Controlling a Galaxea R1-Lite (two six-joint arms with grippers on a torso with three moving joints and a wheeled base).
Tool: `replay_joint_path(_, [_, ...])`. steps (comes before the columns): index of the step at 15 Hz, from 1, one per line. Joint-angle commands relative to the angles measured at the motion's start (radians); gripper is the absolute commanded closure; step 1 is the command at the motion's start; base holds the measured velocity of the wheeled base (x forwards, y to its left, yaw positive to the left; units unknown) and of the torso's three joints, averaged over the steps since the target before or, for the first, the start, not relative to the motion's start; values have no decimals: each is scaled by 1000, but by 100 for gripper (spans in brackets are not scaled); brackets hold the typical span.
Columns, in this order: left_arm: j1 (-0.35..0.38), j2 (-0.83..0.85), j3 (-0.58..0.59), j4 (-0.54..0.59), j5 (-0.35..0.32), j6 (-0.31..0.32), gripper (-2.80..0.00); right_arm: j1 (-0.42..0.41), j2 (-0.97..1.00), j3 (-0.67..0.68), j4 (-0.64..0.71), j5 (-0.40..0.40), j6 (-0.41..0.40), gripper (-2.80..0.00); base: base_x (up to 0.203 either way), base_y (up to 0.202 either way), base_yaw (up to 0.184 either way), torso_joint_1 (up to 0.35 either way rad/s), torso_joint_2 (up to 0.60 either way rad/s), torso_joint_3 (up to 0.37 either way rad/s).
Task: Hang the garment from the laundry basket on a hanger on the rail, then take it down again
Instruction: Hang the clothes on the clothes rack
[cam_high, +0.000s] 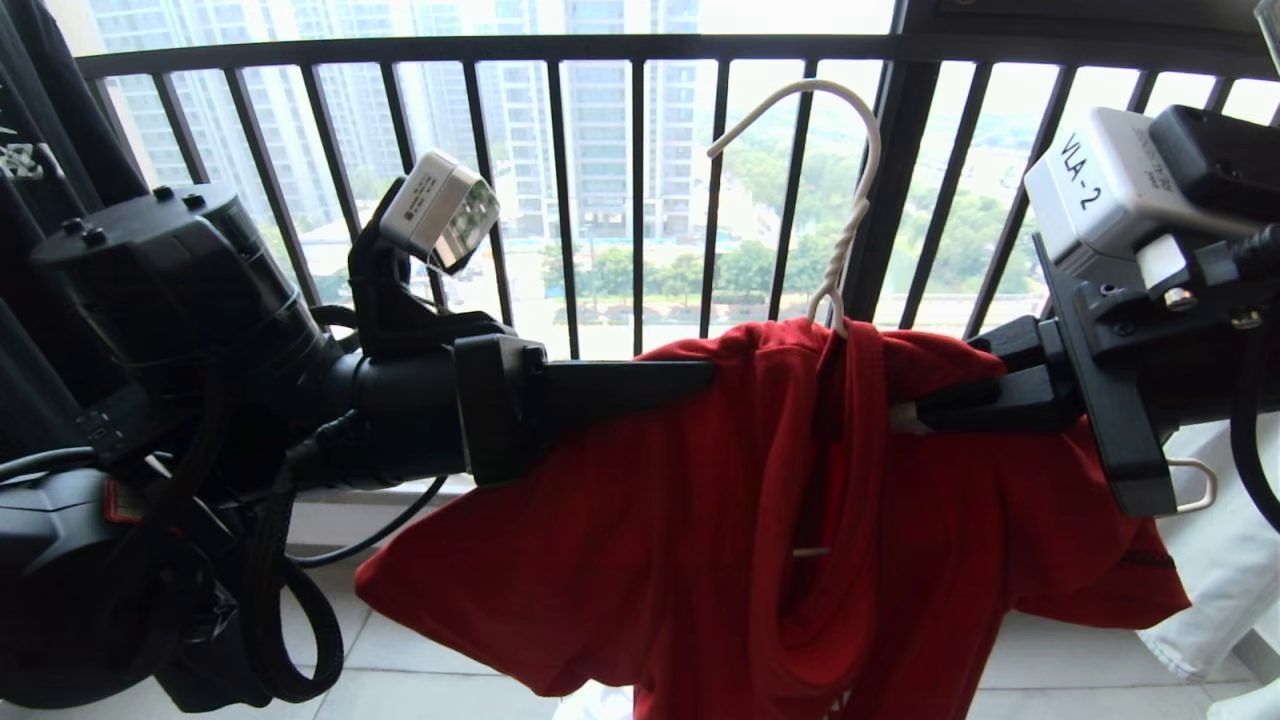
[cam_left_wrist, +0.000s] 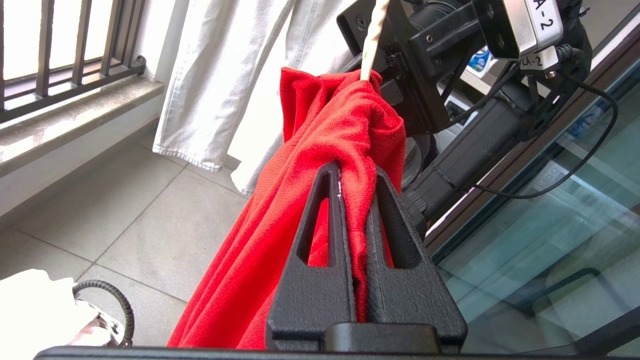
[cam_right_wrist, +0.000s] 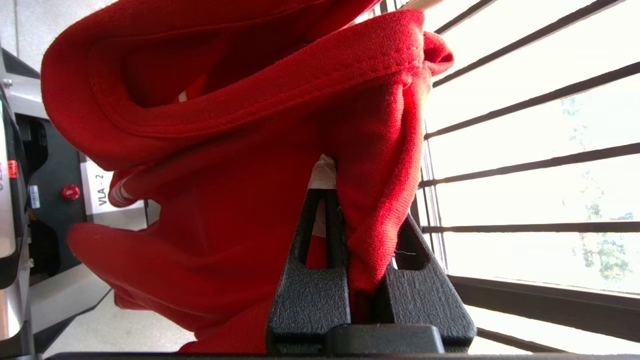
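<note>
Now, from nine o'clock in the head view, the left gripper (cam_high: 700, 378) is clamped tight on the red garment (cam_high: 700, 520), which drapes mid-air at six o'clock on the white hanger (cam_high: 845, 225), its hook at twelve. At three o'clock the right gripper (cam_high: 905, 415) pinches the garment's other shoulder shut.

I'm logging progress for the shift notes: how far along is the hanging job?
Done: the red T-shirt is out of the basket and sits on the white wire hanger. In hand: the left claw and right claw each pinch a shoulder, holding it up before the window bars. Left: the hook is free, on no rail; hanging and taking down remain.
</note>
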Motion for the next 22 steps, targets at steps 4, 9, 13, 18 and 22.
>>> replay_joint_path(4, [21,48,-58,10,1,-3,0,3,-8,0,2,5,-4,0,0,0,0,0,0,0])
replay_joint_path(9, [21,67,-59,0,11,6,-280,3,-9,0,2,5,-1,0,0,0,0,0,0,0])
replay_joint_path(13, [21,63,-61,5,16,15,-280,3,-9,0,2,5,-1,0,0,0,0,0,0,0])
replay_joint_path(18, [75,52,-77,3,16,17,-280,2,-5,4,0,4,15,0,0,0,0,0,0,0])
replay_joint_path(22, [139,63,-111,2,16,16,-280,0,-7,1,-4,-2,28,0,0,0,0,0,0,0])
